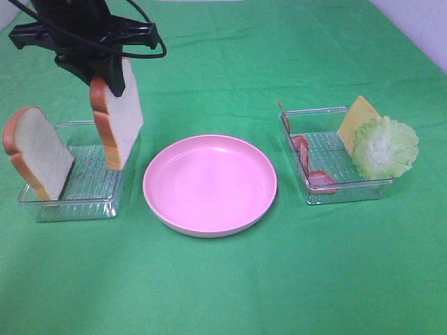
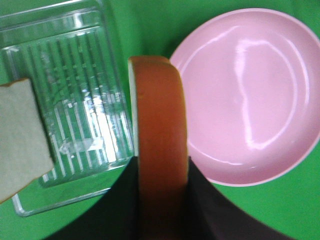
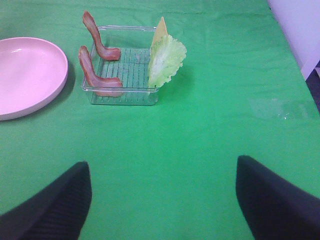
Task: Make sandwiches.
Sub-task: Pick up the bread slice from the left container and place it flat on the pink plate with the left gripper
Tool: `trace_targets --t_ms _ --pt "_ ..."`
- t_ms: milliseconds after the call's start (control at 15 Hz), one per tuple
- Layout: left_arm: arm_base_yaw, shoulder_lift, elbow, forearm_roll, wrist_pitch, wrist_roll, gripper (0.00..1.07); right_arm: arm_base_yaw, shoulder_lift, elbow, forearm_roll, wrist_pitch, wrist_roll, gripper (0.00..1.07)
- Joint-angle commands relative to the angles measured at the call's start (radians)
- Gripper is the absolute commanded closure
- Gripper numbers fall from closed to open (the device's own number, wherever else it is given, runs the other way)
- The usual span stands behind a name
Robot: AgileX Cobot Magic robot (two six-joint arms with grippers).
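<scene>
Gripping 1 bread slice (image 1: 119, 115) in the closed left gripper (image 2: 162, 195), upright beside the tray (image 1: 84, 199) rim; holding nothing in the wide-open right gripper (image 3: 162, 185), over green cloth (image 3: 200, 130).

A lightly creased green tablecloth (image 1: 209, 293) spreads across the whole view, evenly lit. Past its far right edge shows a pale surface (image 1: 427, 19).

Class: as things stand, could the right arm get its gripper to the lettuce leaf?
Probably yes: the right gripper is open and empty, and only bare green cloth lies between it and the upright lettuce leaf.
</scene>
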Motion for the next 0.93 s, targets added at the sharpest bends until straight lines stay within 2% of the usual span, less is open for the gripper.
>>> trace_targets --t_ms 67,200,267,400,467,667,733,933 --pt "0.0 0.005 -0.002 -0.17 -0.081 0.157 1.07 -0.007 -0.014 0.003 0.001 -0.009 0.001 0.31" --pt "0.0 0.032 -0.002 -0.322 -0.143 0.296 1.07 -0.007 -0.014 0.003 0.001 -0.009 0.001 0.31" --pt "0.0 0.055 -0.002 -0.378 -0.165 0.341 1.07 -0.007 -0.014 0.003 0.001 -0.009 0.001 0.31" --pt "0.0 0.105 -0.002 -0.447 -0.172 0.37 1.07 -0.007 -0.014 0.003 0.001 -0.009 0.001 0.31" --pt "0.0 0.18 -0.002 -0.54 -0.198 0.407 1.07 -0.007 -0.014 0.003 0.001 -0.009 0.001 0.31" --pt "0.0 0.256 -0.002 -0.732 -0.269 0.547 1.07 -0.007 -0.014 0.003 0.001 -0.009 0.001 0.31" --pt "0.0 0.275 -0.002 -0.777 -0.275 0.566 1.07 -0.007 -0.014 0.003 0.001 -0.009 0.001 0.31" --pt "0.0 0.323 -0.002 -0.814 -0.268 0.573 1.07 -0.007 -0.014 0.003 0.001 -0.009 0.001 0.31"
